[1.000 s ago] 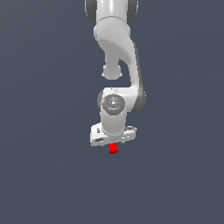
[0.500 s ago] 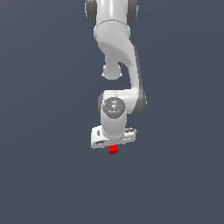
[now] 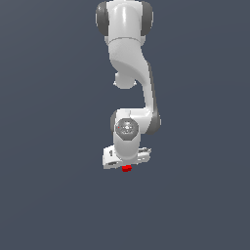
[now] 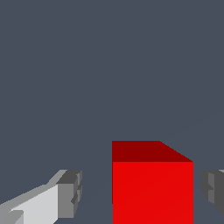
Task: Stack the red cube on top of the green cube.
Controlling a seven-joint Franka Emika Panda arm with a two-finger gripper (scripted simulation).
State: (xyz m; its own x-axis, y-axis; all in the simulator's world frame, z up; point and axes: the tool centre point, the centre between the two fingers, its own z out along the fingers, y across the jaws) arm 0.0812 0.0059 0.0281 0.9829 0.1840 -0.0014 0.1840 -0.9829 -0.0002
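The red cube (image 4: 152, 192) sits on the grey floor between my gripper's (image 4: 142, 192) two fingers. One fingertip (image 4: 70, 192) stands well off the cube's side; the other fingertip (image 4: 213, 187) is close to the opposite side with a thin gap. The jaws are open around the cube and touch it on neither side. In the exterior view the gripper (image 3: 126, 163) hangs straight down over the red cube (image 3: 127, 169), and only a sliver of red shows below the hand. No green cube is in view in either frame.
A plain dark grey floor (image 3: 58, 195) surrounds the arm on all sides. Nothing else shows on it.
The hand has come down over the red cube; less of the cube shows under it than a second ago. The cube has not moved.
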